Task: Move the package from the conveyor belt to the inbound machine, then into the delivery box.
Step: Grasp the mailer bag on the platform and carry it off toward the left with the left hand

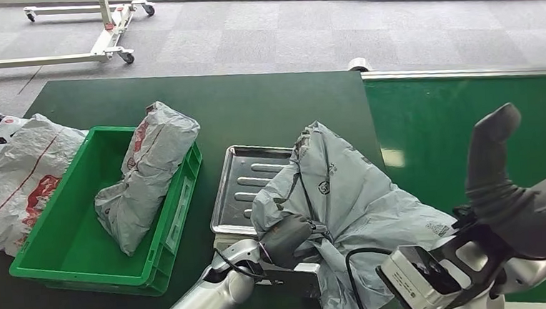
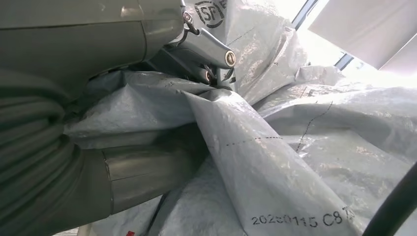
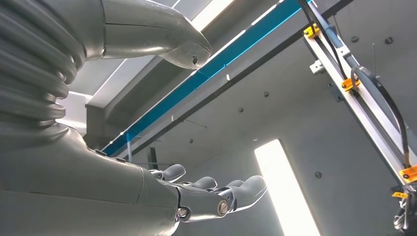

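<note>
Left robot hand (image 2: 147, 98) gripping crumpled grey pkg (image 2: 275, 162).

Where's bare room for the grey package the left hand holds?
Free: green crate floor left of the package in it; dark table behind the metal tray; conveyor belt far side. Crowded: tray's near end, under the held package and left hand.

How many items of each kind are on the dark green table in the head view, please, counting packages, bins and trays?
Grey packages: 2, one lying in the green bin, one gripped by the left hand over the tray
White packages: 2
Green bins: 1
Metal trays: 1
Total: 6
</note>
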### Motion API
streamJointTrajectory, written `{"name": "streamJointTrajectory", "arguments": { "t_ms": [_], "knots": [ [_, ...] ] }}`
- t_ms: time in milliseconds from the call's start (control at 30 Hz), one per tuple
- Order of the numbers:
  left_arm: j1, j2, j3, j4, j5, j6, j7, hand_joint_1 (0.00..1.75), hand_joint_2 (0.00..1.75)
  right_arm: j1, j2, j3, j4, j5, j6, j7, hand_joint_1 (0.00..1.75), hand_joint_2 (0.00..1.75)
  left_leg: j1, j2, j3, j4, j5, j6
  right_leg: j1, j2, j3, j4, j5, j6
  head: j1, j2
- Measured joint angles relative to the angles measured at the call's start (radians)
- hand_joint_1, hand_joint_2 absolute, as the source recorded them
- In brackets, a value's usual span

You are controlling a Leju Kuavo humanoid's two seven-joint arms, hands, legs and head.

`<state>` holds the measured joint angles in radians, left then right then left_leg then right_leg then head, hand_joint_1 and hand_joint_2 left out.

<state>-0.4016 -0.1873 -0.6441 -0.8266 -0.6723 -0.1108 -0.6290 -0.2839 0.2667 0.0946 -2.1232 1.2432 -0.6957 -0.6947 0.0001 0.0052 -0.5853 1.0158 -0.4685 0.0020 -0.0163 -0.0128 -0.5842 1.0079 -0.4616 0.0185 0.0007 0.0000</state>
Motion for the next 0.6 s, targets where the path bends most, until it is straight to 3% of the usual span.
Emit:
{"name": "streamJointTrajectory", "arguments": {
  "t_ms": [133, 200, 300, 433, 500, 600],
  "knots": [
    [0.000, 0.000, -0.001, 0.002, 0.012, 0.034, 0.001, 1.75, 1.75, 0.002, 0.000, -0.003, 0.004, 0.004, 0.000, 0.000, 0.00, 1.75, 0.000, 0.000, 0.000, 0.000, 0.000, 0.000, 0.000, 0.000, 0.000, 0.000, 0.000, 0.000, 0.000, 0.000],
    [0.006, 0.003, 0.000, -0.012, 0.029, 0.105, 0.009, 1.75, 1.75, 0.007, 0.000, -0.011, 0.005, 0.008, 0.000, 0.000, 0.00, 1.75, 0.000, 0.000, 0.000, 0.000, 0.000, 0.000, 0.000, 0.000, 0.000, 0.000, 0.000, 0.000, 0.000, 0.000],
    [0.028, 0.025, 0.027, -0.092, 0.019, 0.346, 0.072, 1.75, 1.75, 0.027, 0.000, -0.031, 0.004, 0.013, 0.000, 0.000, 0.00, 1.75, 0.001, 0.001, -0.001, 0.000, 0.000, 0.000, 0.001, 0.000, -0.001, 0.000, 0.000, 0.000, 0.000, 0.000],
    [0.053, 0.075, 0.156, -0.269, -0.101, 0.725, 0.204, 1.75, 1.75, 0.061, 0.000, -0.053, -0.003, 0.016, -0.001, 0.000, 0.00, 1.75, 0.002, 0.001, 0.000, 0.000, 0.001, -0.001, 0.002, 0.001, -0.001, 0.000, 0.000, 0.000, 0.000, 0.000],
    [0.067, 0.091, 0.227, -0.344, -0.143, 0.795, 0.230, 1.75, 1.75, 0.070, -0.001, -0.058, -0.008, 0.018, -0.001, 0.000, 0.00, 1.75, 0.002, 0.000, 0.000, 0.000, 0.001, -0.001, 0.002, 0.000, -0.001, 0.000, 0.000, -0.001, 0.000, 0.000],
    [0.085, 0.102, 0.290, -0.414, -0.164, 0.810, 0.239, 1.75, 1.75, 0.074, -0.001, -0.064, -0.011, 0.021, -0.001, 0.000, 0.00, 1.75, 0.003, 0.000, -0.001, 0.000, 0.001, -0.002, 0.002, 0.000, -0.001, 0.000, 0.000, -0.001, 0.000, 0.000]
  ]
}}
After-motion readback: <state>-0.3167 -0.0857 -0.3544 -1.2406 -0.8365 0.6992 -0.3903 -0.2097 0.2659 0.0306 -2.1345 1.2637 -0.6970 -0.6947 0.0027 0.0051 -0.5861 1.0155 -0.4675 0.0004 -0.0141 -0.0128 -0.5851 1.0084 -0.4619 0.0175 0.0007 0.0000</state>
